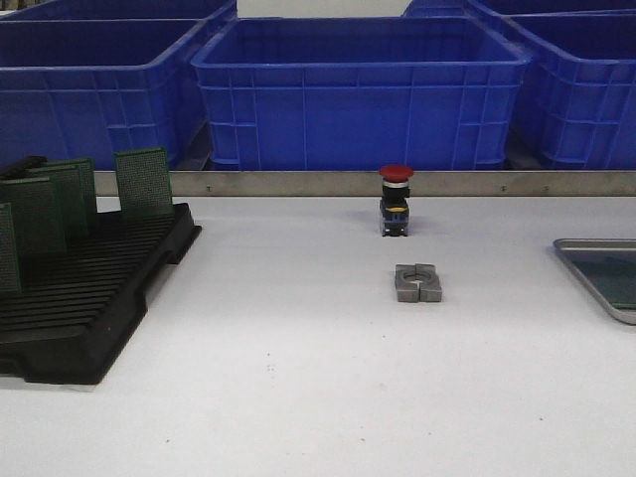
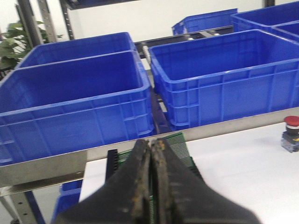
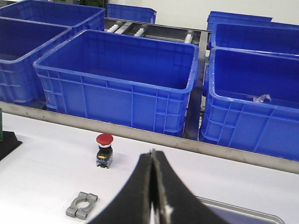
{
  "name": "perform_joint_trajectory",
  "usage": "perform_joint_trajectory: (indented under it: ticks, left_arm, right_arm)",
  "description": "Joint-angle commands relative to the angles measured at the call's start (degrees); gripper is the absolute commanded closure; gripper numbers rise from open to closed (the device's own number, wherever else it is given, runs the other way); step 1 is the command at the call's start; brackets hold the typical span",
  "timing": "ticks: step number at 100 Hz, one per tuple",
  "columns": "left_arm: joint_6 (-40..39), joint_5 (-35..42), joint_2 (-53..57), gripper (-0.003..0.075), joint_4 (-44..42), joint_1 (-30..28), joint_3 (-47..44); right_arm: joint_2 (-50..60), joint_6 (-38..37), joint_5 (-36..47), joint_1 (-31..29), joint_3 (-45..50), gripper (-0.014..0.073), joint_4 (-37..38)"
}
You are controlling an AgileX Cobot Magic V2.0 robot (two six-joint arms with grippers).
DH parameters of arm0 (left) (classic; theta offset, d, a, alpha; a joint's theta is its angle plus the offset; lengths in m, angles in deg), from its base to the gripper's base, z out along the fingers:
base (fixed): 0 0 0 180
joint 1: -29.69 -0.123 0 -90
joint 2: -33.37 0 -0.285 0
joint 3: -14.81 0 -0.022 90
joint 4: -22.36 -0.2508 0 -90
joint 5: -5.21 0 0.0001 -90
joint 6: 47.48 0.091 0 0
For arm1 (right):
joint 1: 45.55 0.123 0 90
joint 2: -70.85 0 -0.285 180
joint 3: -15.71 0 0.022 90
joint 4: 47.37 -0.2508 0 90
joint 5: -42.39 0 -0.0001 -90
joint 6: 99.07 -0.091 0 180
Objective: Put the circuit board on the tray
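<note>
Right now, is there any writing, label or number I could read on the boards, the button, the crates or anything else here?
None can be read.
Red push button: a yellow band on its body, too small to read.
Green circuit boards: no print visible.
Blue crates: plain.

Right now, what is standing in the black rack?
Green circuit boards stand upright in slots along the far end of the black rack. The nearer slots show empty. How deep the boards sit is hidden.

Factory workstation: blue plastic crates [image 1: 360, 91], conveyor rollers [image 3: 126, 28], steel racking [image 2: 32, 23].
</note>
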Motion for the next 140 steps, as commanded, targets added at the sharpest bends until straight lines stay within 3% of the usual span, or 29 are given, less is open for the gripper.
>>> perform_joint_trajectory:
  ticks: [1, 19, 64, 140]
  left_arm:
    - [-2.1, 3.7, 2.8, 0.0738, -1.8, -1.1, -0.5]
    - [-7.7, 3.5, 9.7, 0.0738, -6.1, -2.6, -5.6]
    - [-7.7, 3.3, 20.7, 0.0738, -5.8, -2.9, -14.8]
    - [-7.7, 2.0, 23.8, 0.0738, -3.3, -2.9, -14.8]
  right_arm:
    - [-0.3, 0.3, 3.3, -0.1, -1.5, 0.0662, -1.9]
    - [-0.3, 0.3, 3.3, -0.1, -1.5, 0.0662, -1.9]
    - [-0.3, 0.3, 3.3, -0.1, -1.5, 0.0662, -1.9]
    - [-0.3, 0.3, 3.3, -0.1, -1.5, 0.0662, -1.9]
